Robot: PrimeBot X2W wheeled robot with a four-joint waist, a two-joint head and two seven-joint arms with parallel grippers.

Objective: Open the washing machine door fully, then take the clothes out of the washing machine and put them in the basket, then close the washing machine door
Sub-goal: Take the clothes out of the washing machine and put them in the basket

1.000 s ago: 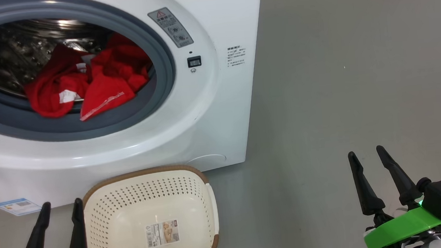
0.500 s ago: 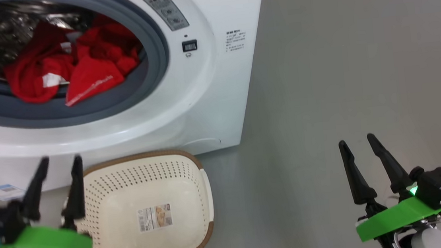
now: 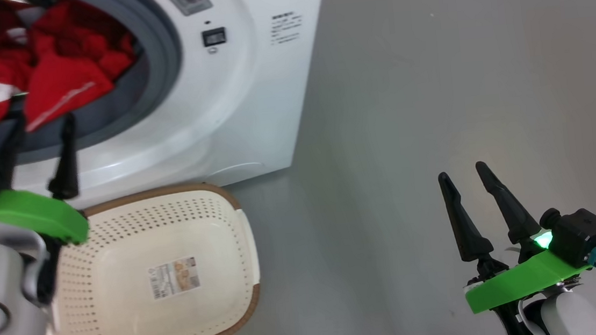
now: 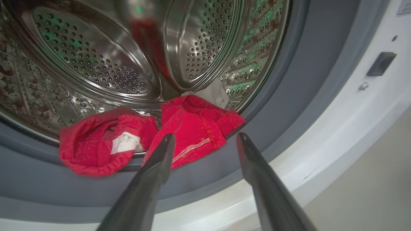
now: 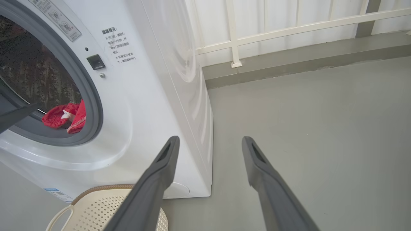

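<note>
Just fwd of left gripper (image 4: 206, 136) — clothes (image 4: 189, 123).

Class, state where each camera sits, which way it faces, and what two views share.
Head view: head-mounted, facing down at cream perforated plastic basket; left hand, right hand show.
Left wrist view: left wrist, facing red fabric clothes in steel drum; own fingers.
Right wrist view: right wrist, facing white boxy washing machine, grey floor; own fingers.
All share the clothes.
</note>
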